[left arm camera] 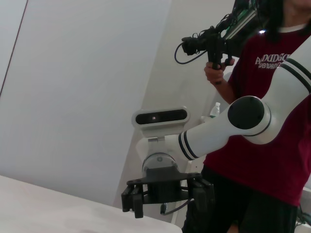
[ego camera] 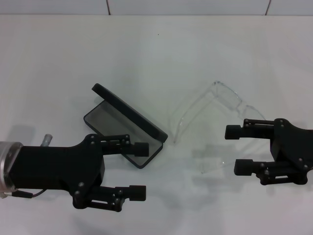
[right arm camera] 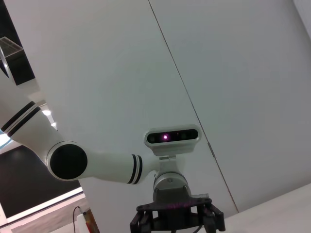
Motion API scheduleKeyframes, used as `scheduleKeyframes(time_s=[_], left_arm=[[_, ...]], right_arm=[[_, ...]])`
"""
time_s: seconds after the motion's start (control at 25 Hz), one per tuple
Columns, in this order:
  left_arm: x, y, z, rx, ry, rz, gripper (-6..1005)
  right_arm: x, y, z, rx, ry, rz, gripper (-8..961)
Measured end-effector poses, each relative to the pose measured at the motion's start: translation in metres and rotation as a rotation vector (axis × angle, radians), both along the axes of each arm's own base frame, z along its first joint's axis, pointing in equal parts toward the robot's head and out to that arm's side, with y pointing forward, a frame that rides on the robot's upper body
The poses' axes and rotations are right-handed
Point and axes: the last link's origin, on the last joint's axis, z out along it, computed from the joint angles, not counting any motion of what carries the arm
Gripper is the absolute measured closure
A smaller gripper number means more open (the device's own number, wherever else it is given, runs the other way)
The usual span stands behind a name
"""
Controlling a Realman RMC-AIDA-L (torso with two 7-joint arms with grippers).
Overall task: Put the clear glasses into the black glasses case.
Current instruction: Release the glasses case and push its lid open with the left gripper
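black glasses case (ego camera: 128,128) lying open on the white table (ego camera: 146,49), lid up on the far side, grey lining showing inside. used below as the landmark for every place.

clear glasses (ego camera: 215,117) resting on the table to the right of the case, one arm's tip close to it, not inside it. one thin clear arm curving toward the case's right end, the other clear arm reaching down toward the near edge. see-through lenses farthest from the case.

left gripper (ego camera: 138,171) just at the case's near right corner, upper finger (ego camera: 134,147) lying over the case's near edge, lower finger nearer than the case. jaws spread wide, holding nothing.

right gripper (ego camera: 239,150) far to the right of the case, just past the glasses. jaws spread wide, holding nothing, upper finger close under the lenses, lower finger beside the tip of the near clear arm. touching or not, cannot tell.

seen from the left wrist: right gripper (left arm camera: 165,194) low over the table's edge, with a person in a red shirt (left arm camera: 272,145) behind it holding a camera rig (left arm camera: 214,43).

seen from the right wrist: left gripper (right arm camera: 177,216), white arm and a plain wall behind.
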Motion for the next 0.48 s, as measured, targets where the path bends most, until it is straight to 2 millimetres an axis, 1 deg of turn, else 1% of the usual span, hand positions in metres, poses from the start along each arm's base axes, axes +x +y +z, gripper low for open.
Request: scheduleKeyframes(time_s=[0.48], left_arm=[[-0.0003, -0.0003, 0.0001, 0.004, -0.001, -0.001, 210]], right_arm=[[0.0002, -0.0002, -0.0007, -0.003, -0.004, 0.0, 213]])
